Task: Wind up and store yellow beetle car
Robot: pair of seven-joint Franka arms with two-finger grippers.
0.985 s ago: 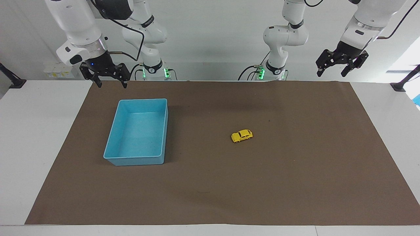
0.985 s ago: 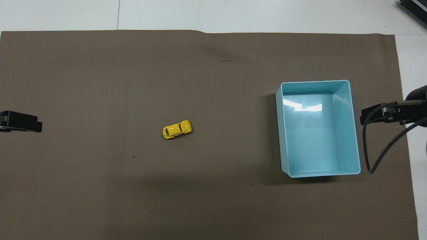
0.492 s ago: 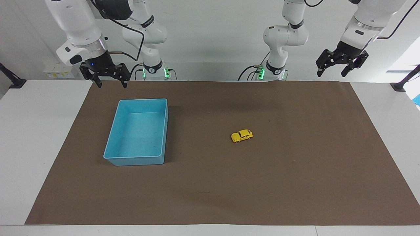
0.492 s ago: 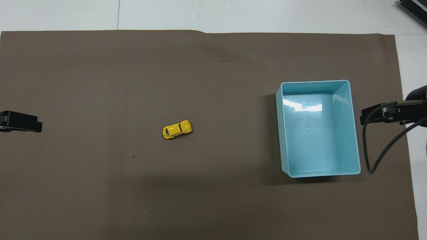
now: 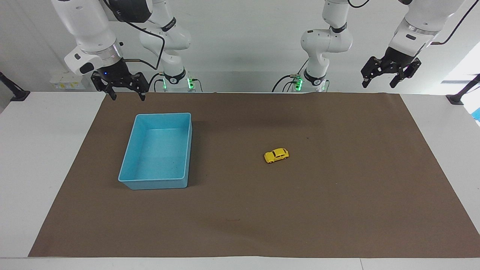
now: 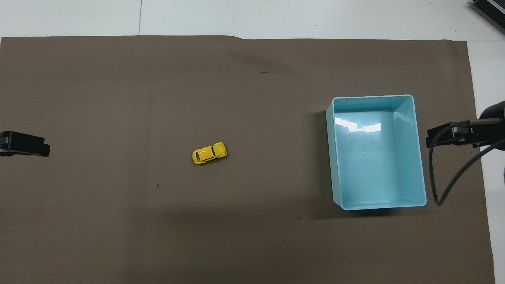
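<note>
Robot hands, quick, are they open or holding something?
Left gripper: open, holding nothing, raised at its own end of the table.
Right gripper: open, holding nothing, raised near the blue bin.

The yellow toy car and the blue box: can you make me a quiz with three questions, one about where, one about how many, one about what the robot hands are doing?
1. Where is the yellow beetle car?
A. In the blue bin
B. On the brown mat, apart from the bin
C. In a gripper

2. How many things lie in the blue bin?
A. None
B. One
C. Two

3. What are the grippers doing?
A. Both holding the car
B. One pressing on the bin
C. Both raised, open and holding nothing

Answers:
1 B, the car sits on the brown mat, toward the left arm's end from the bin.
2 A, only the bin's bare floor shows.
3 C, the left gripper and right gripper hang above the table's left and right ends, fingers spread.
</note>
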